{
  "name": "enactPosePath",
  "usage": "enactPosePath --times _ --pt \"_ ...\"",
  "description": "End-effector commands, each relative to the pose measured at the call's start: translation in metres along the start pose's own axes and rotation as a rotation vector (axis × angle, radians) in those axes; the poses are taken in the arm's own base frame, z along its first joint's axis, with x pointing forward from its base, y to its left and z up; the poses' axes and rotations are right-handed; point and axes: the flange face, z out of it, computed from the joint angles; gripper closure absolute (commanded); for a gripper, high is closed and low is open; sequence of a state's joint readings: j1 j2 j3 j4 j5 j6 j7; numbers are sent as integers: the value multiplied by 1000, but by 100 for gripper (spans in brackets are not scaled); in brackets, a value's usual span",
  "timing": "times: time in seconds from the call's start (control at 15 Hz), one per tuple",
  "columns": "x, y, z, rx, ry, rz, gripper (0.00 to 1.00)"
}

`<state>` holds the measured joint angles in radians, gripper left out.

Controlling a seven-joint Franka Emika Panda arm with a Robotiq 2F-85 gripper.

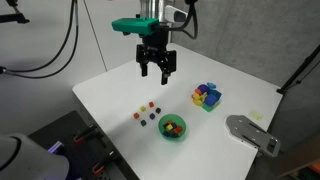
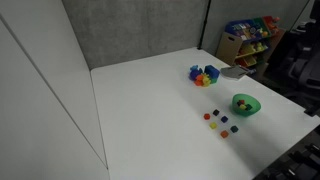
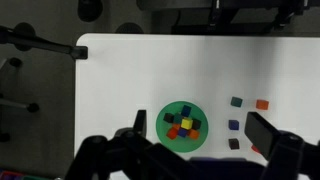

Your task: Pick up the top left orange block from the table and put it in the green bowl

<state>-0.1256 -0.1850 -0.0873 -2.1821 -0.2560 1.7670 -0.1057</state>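
So the white bench [image 1: 120, 95] is seen in all three views, and the gripper [image 1: 155, 72] is hung well above its middle, closer to the far edge. Its jaws are spread wide and nothing is held or touched. In the wrist view the dark fingers [image 3: 272, 135] are seen either side at the bottom, with bench, bowl and several loose cubes between them. The green bowl [image 1: 173, 136] is parked toward the near edge, and a few small cubes in mixed colours are already sat inside it [image 3: 184, 104]. The blue, yellow and red block cluster [image 1: 207, 96] is placed further back, nearer the far corner in an exterior view [image 2: 204, 75]. A loose group of tiny cubes [image 1: 150, 112] is scattered just beside the bowl, not touching it. The orange block [image 3: 262, 103] is found at that group's outer corner, farthest from the bowl: orange-red, flat on the bench, way smaller than the bowl, untouched.
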Motion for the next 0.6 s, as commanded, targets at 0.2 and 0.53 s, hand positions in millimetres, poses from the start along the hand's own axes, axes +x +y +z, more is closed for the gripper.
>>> enactPosePath --times 0.2,0.53 --pt "2 -4 0 8 6 2 0" --pt "18 -38 6 43 56 -20 0"
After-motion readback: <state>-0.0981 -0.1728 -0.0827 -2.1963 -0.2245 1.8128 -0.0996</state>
